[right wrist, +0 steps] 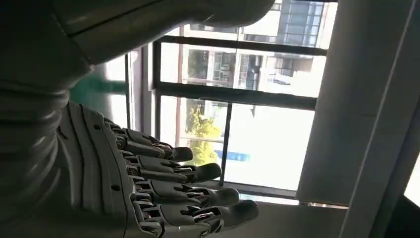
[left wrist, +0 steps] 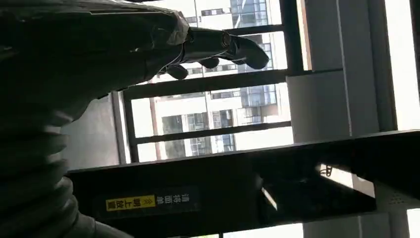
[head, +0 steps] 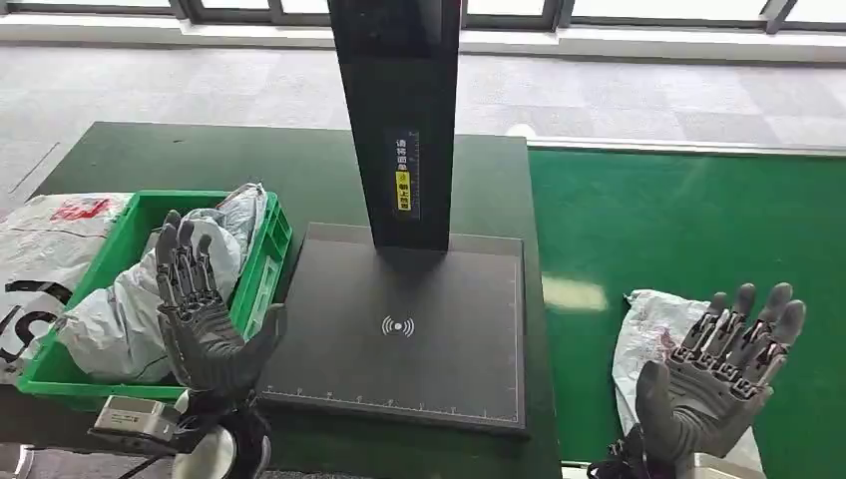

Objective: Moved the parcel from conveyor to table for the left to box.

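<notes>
Green belting covers the conveyor (head: 688, 230) along the right of the head view, butting against the dark counter (head: 200, 170), which carries a black scanning platform (head: 399, 329) with a tall black post (head: 397, 110) rising from its far edge. At the counter's left end stands a green crate (head: 261, 261), already stuffed with grey-white mailer bags (head: 130, 309), and another printed white bag (head: 40, 249) lies just outside it.

On the belt, a white plastic parcel (head: 653, 334) lies close to the near edge, its long axis running roughly away from the robot. The right hand (head: 723, 374) hovers palm-up directly beside and partly in front of it, fingers spread and holding nothing; the right wrist view shows the same fingers (right wrist: 183, 193) extended, side by side, against bright windows. The left hand (head: 200, 309) is raised over the near rim of the crate, fingers likewise apart and empty, well away from the parcel with the scanning platform between them.

The parcel sits just beyond and to the left of the right hand, which is clearly the nearer of the two. Judged from this layout, the transfer has yet to begin: the right hand would need to turn over and come down on the parcel, then carry it left across to the platform, where the left hand could reach it for boxing.
</notes>
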Robot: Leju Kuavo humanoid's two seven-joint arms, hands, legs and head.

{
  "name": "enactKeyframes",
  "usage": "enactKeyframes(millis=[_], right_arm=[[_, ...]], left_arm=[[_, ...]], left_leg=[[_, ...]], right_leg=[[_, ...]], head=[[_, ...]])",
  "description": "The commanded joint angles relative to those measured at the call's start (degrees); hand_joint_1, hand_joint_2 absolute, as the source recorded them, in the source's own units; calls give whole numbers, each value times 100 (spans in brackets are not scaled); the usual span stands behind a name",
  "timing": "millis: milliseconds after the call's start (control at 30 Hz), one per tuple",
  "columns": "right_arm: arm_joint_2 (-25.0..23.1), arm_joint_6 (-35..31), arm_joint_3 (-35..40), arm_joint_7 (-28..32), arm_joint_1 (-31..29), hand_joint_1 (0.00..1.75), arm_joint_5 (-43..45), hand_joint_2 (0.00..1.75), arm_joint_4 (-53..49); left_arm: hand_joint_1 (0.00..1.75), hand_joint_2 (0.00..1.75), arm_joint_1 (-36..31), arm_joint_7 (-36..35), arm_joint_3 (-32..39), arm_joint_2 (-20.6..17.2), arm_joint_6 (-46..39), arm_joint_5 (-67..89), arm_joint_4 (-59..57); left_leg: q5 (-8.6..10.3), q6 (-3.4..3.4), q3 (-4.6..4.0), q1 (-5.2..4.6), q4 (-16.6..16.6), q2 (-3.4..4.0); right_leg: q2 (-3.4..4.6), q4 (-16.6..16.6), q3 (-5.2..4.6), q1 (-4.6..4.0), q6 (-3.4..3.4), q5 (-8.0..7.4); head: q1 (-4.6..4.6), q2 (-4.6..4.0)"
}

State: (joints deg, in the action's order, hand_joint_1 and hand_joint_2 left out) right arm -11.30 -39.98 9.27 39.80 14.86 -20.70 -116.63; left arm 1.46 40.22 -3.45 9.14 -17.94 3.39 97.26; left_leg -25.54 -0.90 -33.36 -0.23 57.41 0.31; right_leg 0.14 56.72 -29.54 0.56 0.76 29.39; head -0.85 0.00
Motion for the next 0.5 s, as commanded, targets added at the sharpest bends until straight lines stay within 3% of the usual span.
enactKeyframes(millis=[33, 100, 133, 167, 200, 500], right_arm=[[-98, -2, -796, 20, -207, 0, -876, 175, 1276], [27, -2, -1179, -222, -484, 0, -1326, 175, 1787], [307, 21, -1717, -1412, -697, 0, -2958, 175, 2090], [686, 190, -1890, -1781, -842, 0, -2965, 175, 2300], [956, 365, -2122, -1920, -1050, 0, -2909, 175, 2594], [956, 365, -2122, -1920, -1050, 0, -2909, 175, 2594]], left_arm=[[0, 175, 16, -22, -1178, -288, 413, 115, 25], [0, 175, -13, -22, -1374, -222, 669, 0, 160], [0, 175, -77, -22, -1417, -205, 971, -75, 193], [0, 175, -113, -22, -1418, -184, 1096, -107, 162], [0, 175, -130, -22, -1421, -167, 1110, -73, 156], [0, 175, -130, -22, -1421, -167, 1110, -73, 156]], left_leg=[[3, -2, 14, 8, -15, -15], [4, -1, 17, 9, -16, -17], [4, 0, 16, 7, -15, -12], [4, 2, 14, 8, -12, -9], [6, 4, 14, 10, -13, -14], [4, 21, 6, -7, 4, -14]], right_leg=[[-13, -26, 24, -8, -3, -4], [-15, -28, 28, -8, -4, -4], [-11, -26, 25, -7, -5, -6], [-8, -26, 26, -9, -6, -8], [-12, -33, 29, -13, -9, -11], [-16, -19, 21, -4, -18, -12]], head=[[0, 0], [0, 0], [2, 0], [0, 0], [0, 0], [2, 0]])
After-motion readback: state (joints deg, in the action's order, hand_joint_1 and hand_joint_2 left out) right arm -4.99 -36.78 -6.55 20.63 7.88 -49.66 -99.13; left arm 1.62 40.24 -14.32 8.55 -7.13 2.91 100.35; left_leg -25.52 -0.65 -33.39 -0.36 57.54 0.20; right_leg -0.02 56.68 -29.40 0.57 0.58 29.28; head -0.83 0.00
